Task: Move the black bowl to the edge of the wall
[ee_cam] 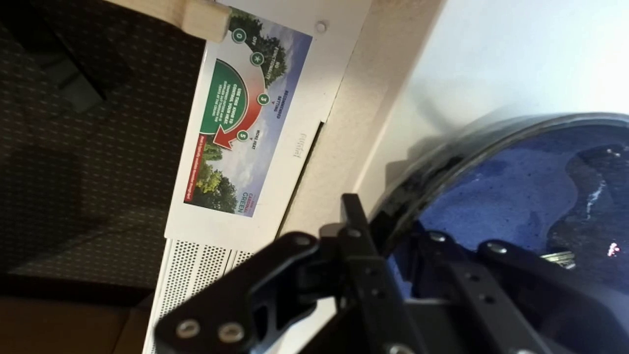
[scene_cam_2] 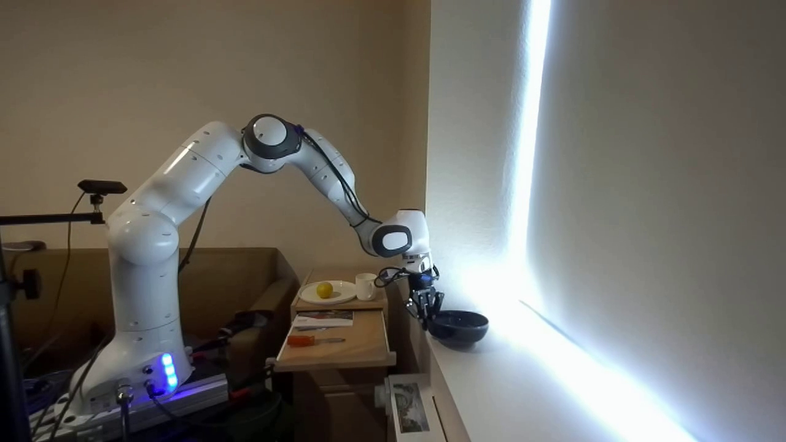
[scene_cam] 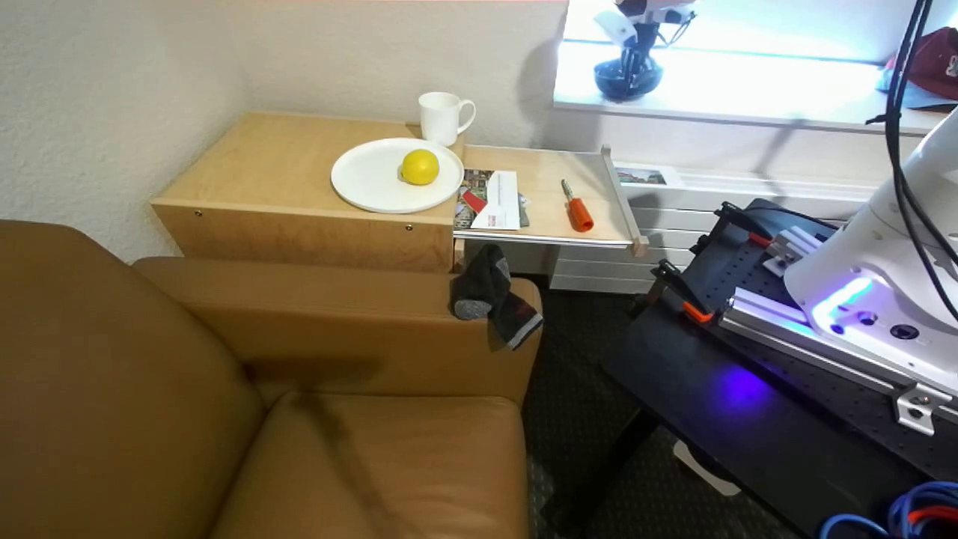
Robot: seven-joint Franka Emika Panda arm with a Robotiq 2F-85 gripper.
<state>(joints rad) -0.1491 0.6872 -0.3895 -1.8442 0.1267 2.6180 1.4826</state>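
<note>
Black bowl [scene_cam_2: 463,329] sat on the ledge [scene_cam_2: 491,393], your gripper [ee_cam: 385,219] clamping its rim. One sofa [scene_cam: 322,322], one mug [scene_cam: 439,120] stood left.

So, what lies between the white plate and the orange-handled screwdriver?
Printed papers, lying on the same wooden tray as the screwdriver; both exterior views show them.

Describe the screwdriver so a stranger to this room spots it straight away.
Beside the brown sofa stands a wooden cabinet. On its pull-out shelf, printed papers lie close to the cabinet and the screwdriver lies toward the outer end. Its orange handle and thin shaft set it apart from the flat papers.
</note>
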